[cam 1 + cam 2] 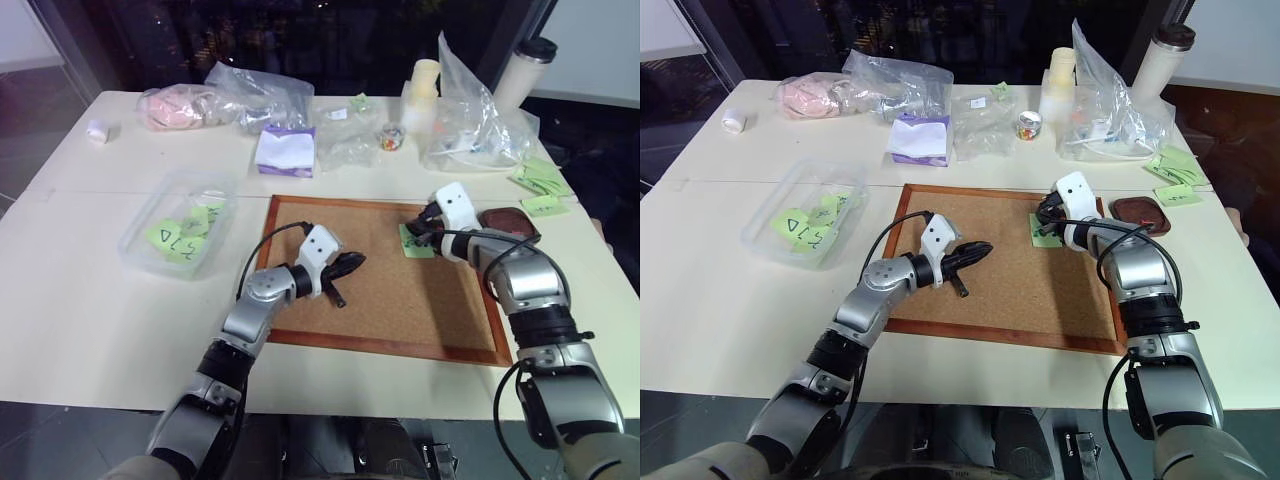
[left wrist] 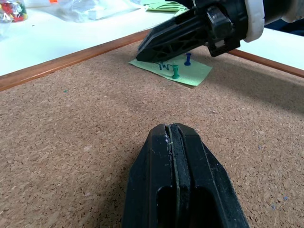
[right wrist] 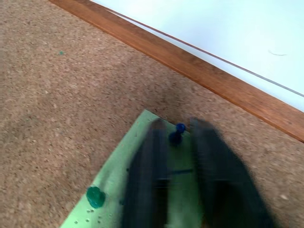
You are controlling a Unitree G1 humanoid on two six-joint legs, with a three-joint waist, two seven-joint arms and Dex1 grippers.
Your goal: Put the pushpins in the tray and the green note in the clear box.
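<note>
Jaws of the right gripper (image 1: 412,233) are closing, their tips down on the green note (image 1: 416,245). A blue pin (image 3: 179,128) stands right at those tips. I cannot tell whether it is pinched. A green pin (image 3: 95,196) stands in the note's near corner, apart from the fingers. Both pins are upright in the paper.

The note lies flat on the corkboard (image 1: 400,300), close to the board's far right corner. Its far edge runs near the wooden frame without touching it. The tray (image 1: 508,221) sits on the desk (image 1: 80,300) just past the board's right frame, beside the right wrist.

Jaws of the left gripper (image 1: 358,263) are pressed together with nothing between them. They hang low over the middle of the cork, pointing toward the note. Bare cork lies between the two grippers, and more of it reaches to the near frame.

The clear box (image 1: 135,246) stands on the desk left of the board, well apart from the note. Lime notes (image 1: 170,238) lie in it. A strip of bare desk separates box and frame, and the near left of the desk is open.

Along the far edge sit plastic bags (image 1: 262,92), a purple tissue pack (image 1: 286,150) and a small jar (image 1: 392,137). More lime notes (image 1: 540,180) lie loose at the far right, beyond the tray.
</note>
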